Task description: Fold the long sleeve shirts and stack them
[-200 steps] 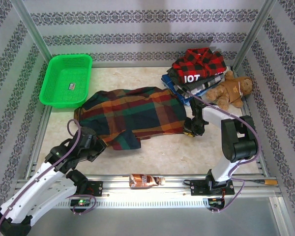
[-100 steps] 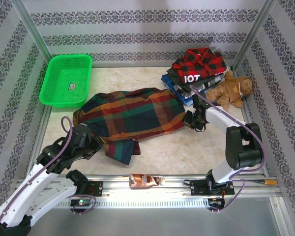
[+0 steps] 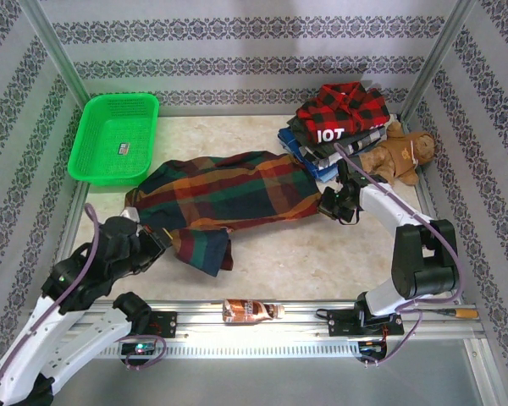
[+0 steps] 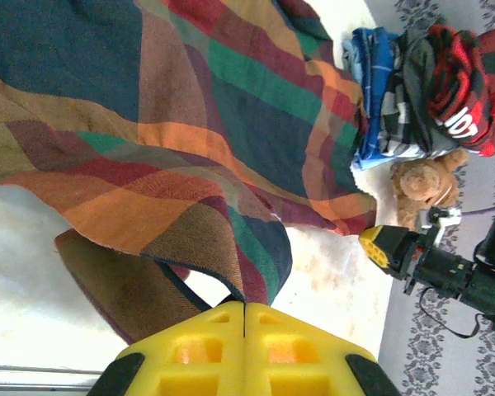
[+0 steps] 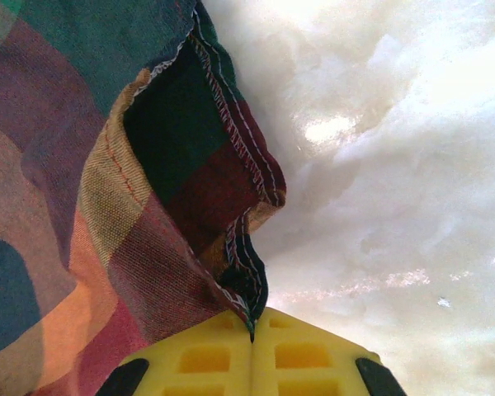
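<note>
Since the earlier frames, the left hand [image 3: 152, 243] has been raised higher above the desk [image 3: 339, 262], and the near flap of the plaid shirt [image 3: 229, 190] has been dragged along with it. The right hand [image 3: 333, 203] has been shifted slightly toward the far edge. Nearest, a brown bottle [image 3: 252, 310] is left lying on the rail at the near edge, apart from the cloth. Just beyond it, the left hand is clenched on a near corner of the plaid shirt. In the left wrist view its yellow fingers [image 4: 190, 346] are pressed together with a fold caught between them. The shirt is spread across the middle of the desk, its near flap rumpled and doubled under. At its right end the hem is pinched by the right hand, whose fingers [image 5: 206, 355] are closed on the stitched edge. Two opposite ends are thus gripped, presumably so that the cloth can be pulled taut and flattened before a fold is made. No fold is judged finished yet. Farther off, in the far right corner, a stack of folded shirts [image 3: 339, 127] is kept, topped by a red-black check one, probably so that the middle stays free for folding. A teddy bear [image 3: 398, 156] is set against its right side. A green basket [image 3: 80, 139] is placed at the far left corner.
</note>
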You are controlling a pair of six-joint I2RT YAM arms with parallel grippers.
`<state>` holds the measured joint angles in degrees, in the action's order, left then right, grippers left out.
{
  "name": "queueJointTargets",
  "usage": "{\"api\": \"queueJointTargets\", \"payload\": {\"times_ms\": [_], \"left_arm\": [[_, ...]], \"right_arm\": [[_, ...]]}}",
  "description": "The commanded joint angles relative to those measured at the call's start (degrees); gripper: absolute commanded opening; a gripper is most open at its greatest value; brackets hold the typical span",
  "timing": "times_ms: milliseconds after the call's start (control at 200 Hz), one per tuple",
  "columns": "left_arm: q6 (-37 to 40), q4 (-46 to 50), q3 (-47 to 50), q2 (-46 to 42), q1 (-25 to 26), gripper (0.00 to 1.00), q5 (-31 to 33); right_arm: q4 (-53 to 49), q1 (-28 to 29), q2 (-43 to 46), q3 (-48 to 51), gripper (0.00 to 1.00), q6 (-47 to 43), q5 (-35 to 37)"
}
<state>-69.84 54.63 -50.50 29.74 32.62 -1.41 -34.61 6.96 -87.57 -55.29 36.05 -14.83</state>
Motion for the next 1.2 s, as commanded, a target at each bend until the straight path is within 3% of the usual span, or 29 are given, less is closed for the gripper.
{"api": "queueJointTargets", "payload": {"times_ms": [0, 255, 789, 1199], "left_arm": [[-0.78, 1.79, 1.82, -0.69, 0.33, 0.00, 2.67], [-0.21, 0.67, 1.90, 5.52, -1.29, 0.00, 6.14], [14.69, -9.42, -3.04, 22.63, -20.39, 0.00, -3.91], [20.58, -15.98, -4.60, 32.73, -28.96, 0.00, -5.98]], "right_arm": [[-1.47, -1.13, 1.31, 0.51, 0.00, -0.50, -1.67], [-3.06, -2.19, -4.19, -6.76, 0.00, -3.35, -2.74], [-8.79, -2.48, -22.52, -28.12, 0.00, -6.87, -5.38], [-10.49, -2.50, -31.30, -38.00, 0.01, -5.65, -4.08]]}}
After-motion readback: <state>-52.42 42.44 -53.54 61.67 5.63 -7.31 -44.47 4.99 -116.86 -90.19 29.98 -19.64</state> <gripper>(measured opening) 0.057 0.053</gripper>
